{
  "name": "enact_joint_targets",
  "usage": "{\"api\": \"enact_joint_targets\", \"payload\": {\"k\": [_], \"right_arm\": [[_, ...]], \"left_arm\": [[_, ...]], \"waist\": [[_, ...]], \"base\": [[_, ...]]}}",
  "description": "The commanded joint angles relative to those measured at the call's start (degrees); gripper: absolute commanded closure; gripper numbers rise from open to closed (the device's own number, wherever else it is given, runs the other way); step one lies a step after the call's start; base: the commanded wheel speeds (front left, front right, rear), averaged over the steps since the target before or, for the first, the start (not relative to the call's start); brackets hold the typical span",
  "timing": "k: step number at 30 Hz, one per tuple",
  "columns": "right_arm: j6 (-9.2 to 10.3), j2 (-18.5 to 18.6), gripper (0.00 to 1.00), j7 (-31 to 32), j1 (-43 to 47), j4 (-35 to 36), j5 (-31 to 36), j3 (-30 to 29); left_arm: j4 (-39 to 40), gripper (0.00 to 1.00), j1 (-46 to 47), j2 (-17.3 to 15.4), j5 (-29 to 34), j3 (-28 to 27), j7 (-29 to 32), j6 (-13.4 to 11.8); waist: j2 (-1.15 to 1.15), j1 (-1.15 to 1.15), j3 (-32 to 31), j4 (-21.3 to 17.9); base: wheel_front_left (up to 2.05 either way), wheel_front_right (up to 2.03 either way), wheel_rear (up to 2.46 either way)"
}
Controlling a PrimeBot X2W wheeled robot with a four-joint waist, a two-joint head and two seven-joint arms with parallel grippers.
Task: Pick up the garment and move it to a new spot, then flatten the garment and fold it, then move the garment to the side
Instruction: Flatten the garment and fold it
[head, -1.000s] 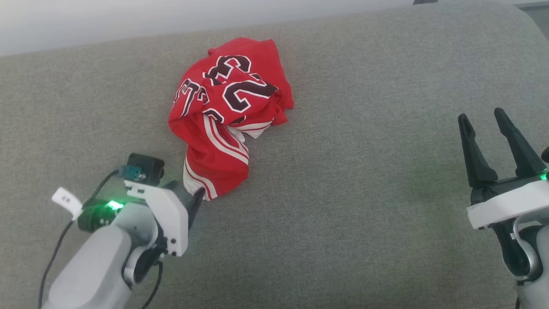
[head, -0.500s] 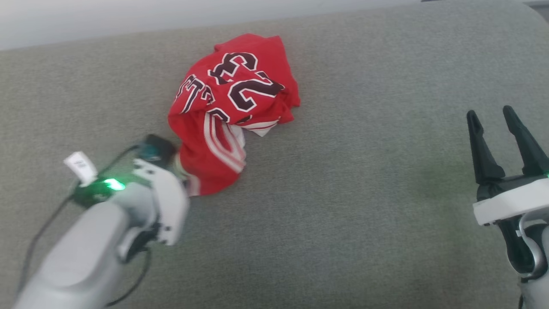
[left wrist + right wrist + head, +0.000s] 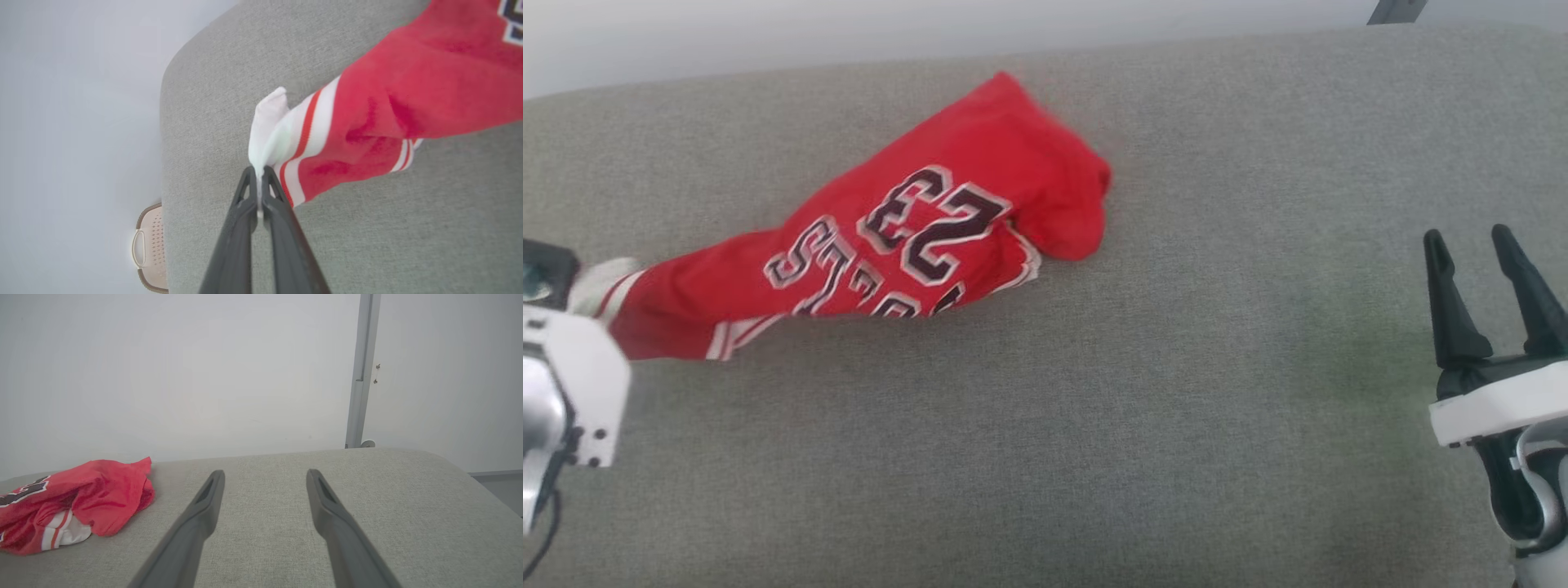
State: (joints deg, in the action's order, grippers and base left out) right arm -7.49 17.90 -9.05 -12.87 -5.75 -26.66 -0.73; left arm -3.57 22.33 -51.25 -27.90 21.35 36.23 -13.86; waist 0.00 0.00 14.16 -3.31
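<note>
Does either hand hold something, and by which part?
The left hand is shut on the red jersey, pinching its white end beside the striped trim. The right hand is open, holding nothing.

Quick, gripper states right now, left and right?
Left gripper: shut on the garment, pinching a white edge.
Right gripper: open, holding nothing.

A: garment point(image 3: 1013, 155) colours?
B: red body, black "23" outlined white, white sleeve trim with red stripes.
A: rest?
B: grey woven cushion point(image 3: 1176, 408), right gripper point(image 3: 1467, 237) black, pale wall point(image 3: 768, 33), beige perforated basket point(image 3: 149, 249).
</note>
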Motion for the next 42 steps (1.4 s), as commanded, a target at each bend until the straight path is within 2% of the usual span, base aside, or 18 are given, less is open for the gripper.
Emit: {"api": "enact_joint_targets", "payload": {"k": [1, 2, 4, 7, 9, 14, 15, 16, 17, 22, 30, 34, 37, 42], "right_arm": [[0.00, -0.29, 0.00, 0.03, 0.83, 0.31, -0.21, -0.14], [0.01, -0.41, 0.00, 0.01, 0.92, 0.26, -0.18, -0.14], [0.01, -0.66, 0.00, 0.03, 0.99, 0.26, -0.30, -0.07], [0.00, -0.87, 0.00, 0.03, 1.26, 0.22, -0.37, 0.09], [0.00, -1.08, 0.00, 0.09, 1.37, 0.15, -0.46, 0.26], [0.01, -1.12, 0.00, 0.19, 1.37, -0.05, -0.64, 0.30], [0.00, -1.13, 0.00, 0.21, 1.37, -0.03, -0.63, 0.28], [0.01, -1.10, 0.00, 0.26, 1.36, -0.06, -0.68, 0.26], [0.00, -1.07, 0.00, 0.26, 1.34, -0.05, -0.68, 0.24], [0.00, -0.86, 0.00, -0.07, 1.40, 0.14, -0.63, -0.22], [0.01, -1.08, 0.00, -0.29, 1.36, 0.77, -0.76, -0.45], [0.00, -1.10, 0.00, -0.36, 0.50, 0.87, -0.89, -0.15], [0.01, -0.97, 0.00, -0.45, -0.35, 0.84, -1.10, 0.31], [0.00, -0.83, 0.00, -0.71, -1.00, 0.75, -1.39, 0.79]], "left_arm": [[1.04, 1.00, -1.74, -0.72, 0.37, -0.84, -0.70, -1.38], [1.31, 1.00, -2.92, -1.12, -0.05, -1.64, -0.95, -2.33], [1.67, 1.00, -5.48, -1.82, -0.48, -1.58, -0.56, -2.68], [1.38, 1.00, -8.18, -0.49, -1.75, -1.27, -1.59, -3.12], [0.83, 1.00, -9.78, 1.44, -3.11, -0.41, -2.10, -2.75], [-0.49, 1.00, -11.62, 5.68, -6.58, 1.56, -2.89, 0.01], [-0.72, 0.79, -11.71, 6.50, -7.24, 1.54, -3.29, 0.24], [-1.02, 0.52, -11.75, 6.88, -7.47, 1.59, -3.66, 0.45], [-1.09, 0.00, -11.73, 7.13, -7.89, 1.52, -3.91, 0.64], [1.39, 0.00, -11.09, 6.38, -10.59, -0.86, -2.63, 0.22], [8.15, 0.00, -8.87, 1.40, -10.93, -4.35, 2.16, -2.69], [6.64, 0.00, -6.40, 1.26, -10.12, -3.45, 4.32, -3.00], [4.16, 0.00, -4.44, 3.33, -11.32, -2.45, 5.61, -2.55], [0.83, 0.00, -2.91, 4.49, -10.74, -0.48, 6.85, -1.57]], "waist": [[0.00, 0.00, -0.06, -0.06], [0.00, 0.00, -0.11, -0.06], [0.00, 0.00, -0.21, -0.22], [0.00, 0.00, -0.27, -0.50], [0.00, 0.00, -0.32, -0.64], [0.00, 0.00, -0.22, -0.88], [0.00, 0.00, -0.17, -0.87], [0.00, 0.00, -0.12, -0.87], [0.00, 0.00, -0.10, -0.86], [0.00, 0.00, -0.08, -0.67], [0.00, 0.00, 0.45, -0.62], [0.00, 0.00, 1.13, -0.88], [0.00, 0.00, 1.81, -1.42], [0.00, 0.00, 2.74, -2.07]], "base": [[0.00, 0.00, 0.00], [0.00, 0.00, 0.00], [0.00, 0.00, 0.00], [0.00, 0.00, 0.00], [0.00, 0.00, 0.00], [0.00, 0.00, 0.00], [0.00, 0.00, 0.00], [0.00, 0.00, 0.00], [0.00, 0.00, 0.00], [0.00, 0.00, 0.00], [0.00, 0.00, 0.00], [0.00, 0.00, 0.00], [0.00, 0.00, 0.00], [0.00, 0.00, 0.00]]}}
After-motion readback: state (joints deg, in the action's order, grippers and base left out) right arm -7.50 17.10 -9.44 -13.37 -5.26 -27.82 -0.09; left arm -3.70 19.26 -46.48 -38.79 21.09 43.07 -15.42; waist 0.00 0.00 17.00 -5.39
